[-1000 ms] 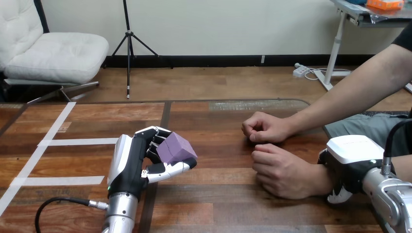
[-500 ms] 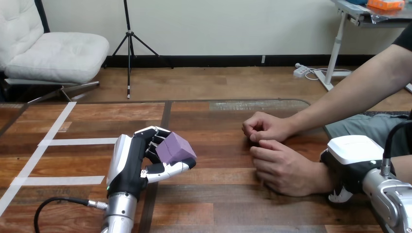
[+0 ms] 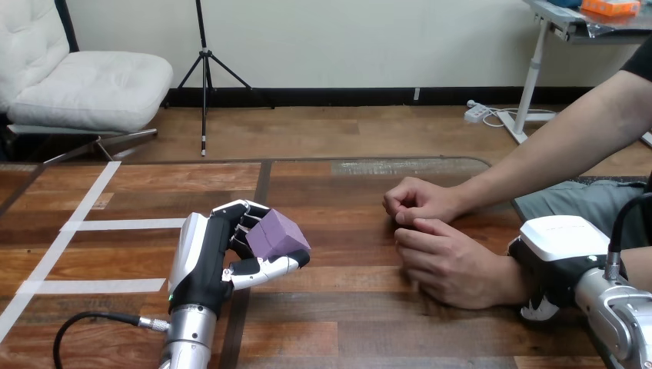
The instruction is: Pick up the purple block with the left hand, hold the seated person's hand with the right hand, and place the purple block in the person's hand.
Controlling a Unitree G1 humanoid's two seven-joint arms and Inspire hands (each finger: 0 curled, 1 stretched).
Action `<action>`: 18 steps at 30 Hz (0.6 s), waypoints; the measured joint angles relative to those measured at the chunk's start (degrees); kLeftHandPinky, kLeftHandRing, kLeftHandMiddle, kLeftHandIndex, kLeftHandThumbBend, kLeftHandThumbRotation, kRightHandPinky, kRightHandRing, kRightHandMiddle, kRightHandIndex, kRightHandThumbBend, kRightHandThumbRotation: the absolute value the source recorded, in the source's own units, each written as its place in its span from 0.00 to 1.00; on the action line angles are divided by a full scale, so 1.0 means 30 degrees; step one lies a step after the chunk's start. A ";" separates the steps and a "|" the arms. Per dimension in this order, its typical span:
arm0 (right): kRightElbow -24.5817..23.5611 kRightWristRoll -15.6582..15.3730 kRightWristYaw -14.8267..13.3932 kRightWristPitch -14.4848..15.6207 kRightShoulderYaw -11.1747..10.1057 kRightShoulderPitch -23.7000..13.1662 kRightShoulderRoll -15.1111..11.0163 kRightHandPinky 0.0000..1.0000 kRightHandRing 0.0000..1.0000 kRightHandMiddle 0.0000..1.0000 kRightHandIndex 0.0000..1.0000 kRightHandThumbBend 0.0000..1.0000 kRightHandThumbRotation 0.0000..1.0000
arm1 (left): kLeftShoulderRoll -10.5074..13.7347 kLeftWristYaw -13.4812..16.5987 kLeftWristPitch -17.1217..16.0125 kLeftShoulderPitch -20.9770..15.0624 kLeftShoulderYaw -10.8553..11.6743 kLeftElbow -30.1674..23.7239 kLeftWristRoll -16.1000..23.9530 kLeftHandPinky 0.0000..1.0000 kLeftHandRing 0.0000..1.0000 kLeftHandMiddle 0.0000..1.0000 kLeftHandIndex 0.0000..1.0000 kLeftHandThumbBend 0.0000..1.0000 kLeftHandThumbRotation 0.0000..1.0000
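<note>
Left hand (image 3: 201, 261) grips purple block (image 3: 277, 234); right hand (image 3: 557, 250) against person's wrist (image 3: 513, 280).

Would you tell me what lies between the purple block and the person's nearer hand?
Only bare table: in the head view nothing lies between the purple block, held in the left hand, and the person's nearer hand.

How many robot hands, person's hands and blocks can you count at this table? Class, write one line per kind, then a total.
Robot hands: 2, the left hand and the right hand.
Person's hands: 2, the farther hand and the nearer hand.
Blocks: 1, the purple block, held in the left hand's fingers.
Total: 5.
</note>
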 measured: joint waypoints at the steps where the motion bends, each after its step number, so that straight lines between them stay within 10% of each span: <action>1: -0.0010 0.0006 0.0004 0.0022 0.0000 -0.0003 0.0000 0.42 0.50 0.56 0.62 0.68 0.00 | 0.0000 -0.0010 0.0000 0.0000 0.0000 0.0000 0.0000 0.35 0.40 0.49 0.51 0.71 0.18; 18: -0.0358 0.0439 -0.0618 -0.0018 -0.0120 0.0301 -0.0019 0.38 0.46 0.52 0.58 0.64 0.00 | -0.0075 -0.1625 -0.0359 0.0015 0.0374 -0.0001 -0.0910 0.35 0.41 0.49 0.51 0.73 0.16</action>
